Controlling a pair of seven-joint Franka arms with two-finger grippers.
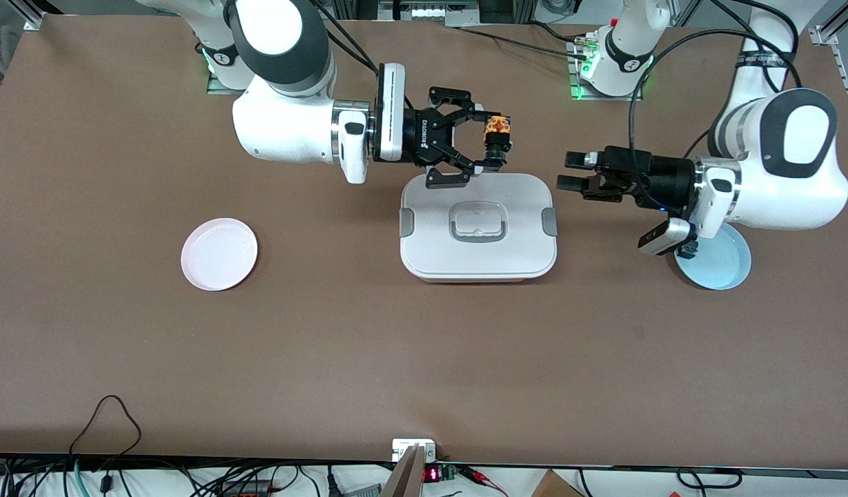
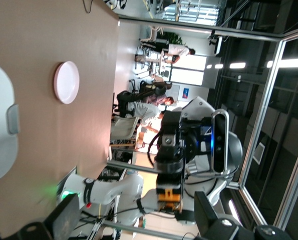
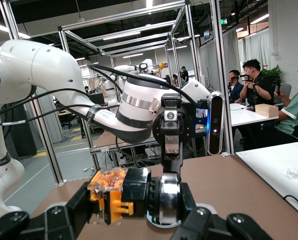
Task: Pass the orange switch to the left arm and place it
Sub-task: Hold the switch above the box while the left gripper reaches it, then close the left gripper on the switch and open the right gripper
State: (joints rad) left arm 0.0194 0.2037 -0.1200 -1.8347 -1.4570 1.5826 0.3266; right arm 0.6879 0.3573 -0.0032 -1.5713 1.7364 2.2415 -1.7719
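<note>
My right gripper (image 1: pixel 496 141) is shut on the orange switch (image 1: pixel 497 130) and holds it in the air over the edge of the white box (image 1: pixel 430 241) that lies toward the robot bases. In the right wrist view the switch (image 3: pixel 121 195) lies sideways between the fingers (image 3: pixel 63 217), its orange end on one side and its metal ring on the other. My left gripper (image 1: pixel 564 172) is open and level with the switch, a short gap away toward the left arm's end, pointing at it. The left wrist view shows the switch (image 2: pixel 169 194) ahead, held by the right gripper.
The box stands mid-table, below and between the two grippers. A pink plate (image 1: pixel 219 253) lies toward the right arm's end. A light blue plate (image 1: pixel 724 266) lies under the left wrist, with a small dark object (image 1: pixel 687 250) on its rim area.
</note>
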